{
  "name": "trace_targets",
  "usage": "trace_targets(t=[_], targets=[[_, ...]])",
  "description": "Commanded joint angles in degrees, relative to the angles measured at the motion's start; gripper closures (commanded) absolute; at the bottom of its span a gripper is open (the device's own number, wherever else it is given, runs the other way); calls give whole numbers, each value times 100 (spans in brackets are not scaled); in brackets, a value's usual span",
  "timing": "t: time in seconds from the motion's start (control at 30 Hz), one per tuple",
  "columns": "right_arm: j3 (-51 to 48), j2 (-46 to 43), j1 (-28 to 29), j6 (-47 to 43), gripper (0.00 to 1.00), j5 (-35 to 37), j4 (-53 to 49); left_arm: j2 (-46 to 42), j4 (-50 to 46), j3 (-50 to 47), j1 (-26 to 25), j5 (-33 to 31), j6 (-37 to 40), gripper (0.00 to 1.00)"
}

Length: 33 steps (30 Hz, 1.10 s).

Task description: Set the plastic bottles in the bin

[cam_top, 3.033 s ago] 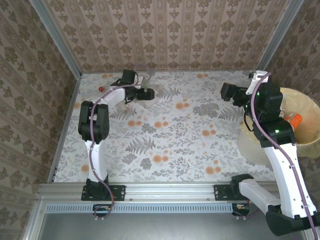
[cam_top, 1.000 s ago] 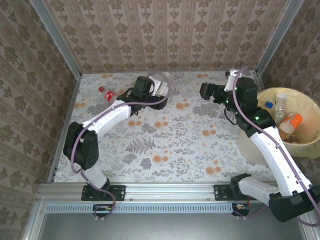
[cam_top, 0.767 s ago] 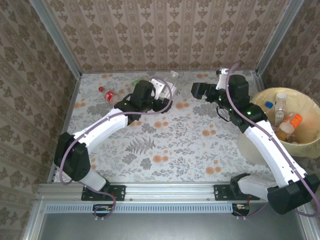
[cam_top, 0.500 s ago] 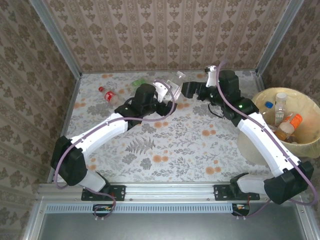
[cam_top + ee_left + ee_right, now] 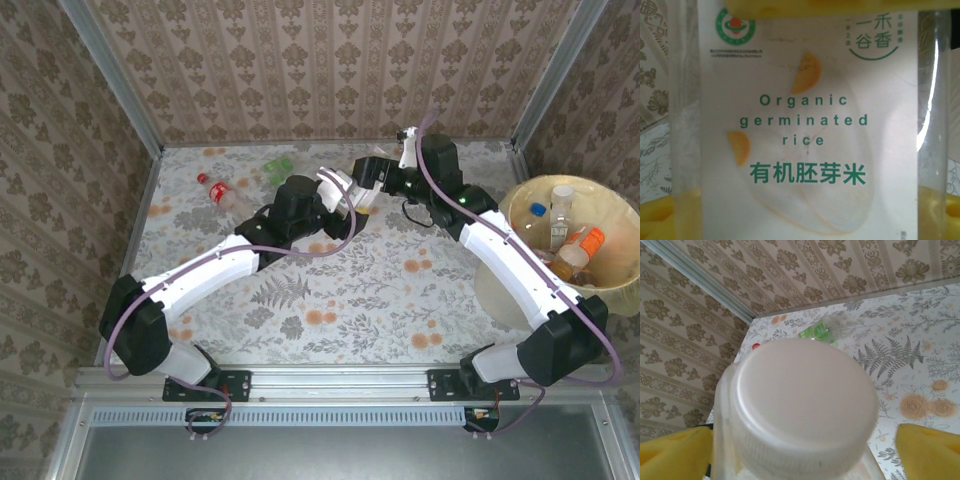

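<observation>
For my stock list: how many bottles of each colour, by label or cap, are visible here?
Red-label bottle, on the table: 1
Green-label bottle, on table: 1
White-label bottle, in the left claw: 1
White-cap bottle, in the bin: 1
Blue-cap bottle, in bin: 1
Orange-cap bottle, in bin: 1
Total: 6 seen; the bin may hide more.

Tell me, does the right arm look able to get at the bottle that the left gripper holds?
Probably yes. The right gripper is right at the white-capped bottle held by the left gripper; its yellow fingers stand open on either side of the cap, with nothing between.
</observation>
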Motion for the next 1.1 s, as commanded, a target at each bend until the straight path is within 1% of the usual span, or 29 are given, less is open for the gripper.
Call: trace_targets(t=[0.0, 0.1, 0.17, 0.33, 0.43, 0.47, 0.5, 0.57, 0.6, 0.63, 0.77, 0.87, 0.97, 1.07], targets=[[22, 142, 27, 214, 17, -132, 353, -150, 337, -25, -36, 128, 37, 36], [-96, 105, 26, 270, 30, -227, 519, -111, 286, 22, -35, 113, 28, 36], [-99, 107, 26, 238, 35, -224, 489, -122, 293, 27, -36, 121, 16, 36], [-131, 55, 35, 102, 46, -128, 423, -154, 278, 29, -36, 194, 3, 35], [-183, 54, 27, 23, 51, -61, 454, -146, 177, 95, -35, 260, -5, 29], [-188, -135, 28, -9, 52, -7, 437, -155, 159, 112, -34, 278, -22, 25], [-194, -179, 18, -72, 52, 58, 404, -159, 152, 134, -33, 333, -33, 18], [-168, -273, 2, -198, 53, 222, 277, -171, 44, 220, -22, 445, -39, 7], [-147, -330, -19, -266, 54, 303, 191, -189, 10, 252, -10, 500, -45, 3], [-120, -387, -50, -345, 54, 365, 110, -218, 7, 258, -9, 540, -51, 1], [110, -748, -206, -754, 55, 724, -405, -486, 350, 34, 38, 453, -185, 0], [320, -1076, -473, -981, 56, 922, -799, -738, 709, -244, 135, 174, -369, 0], [595, -1427, -914, -1213, 56, 978, -1179, -921, 975, -507, 284, -129, -578, 0], [973, -1751, -1464, -1451, 57, 943, -1692, -985, 1057, -644, 459, -231, -831, 0]])
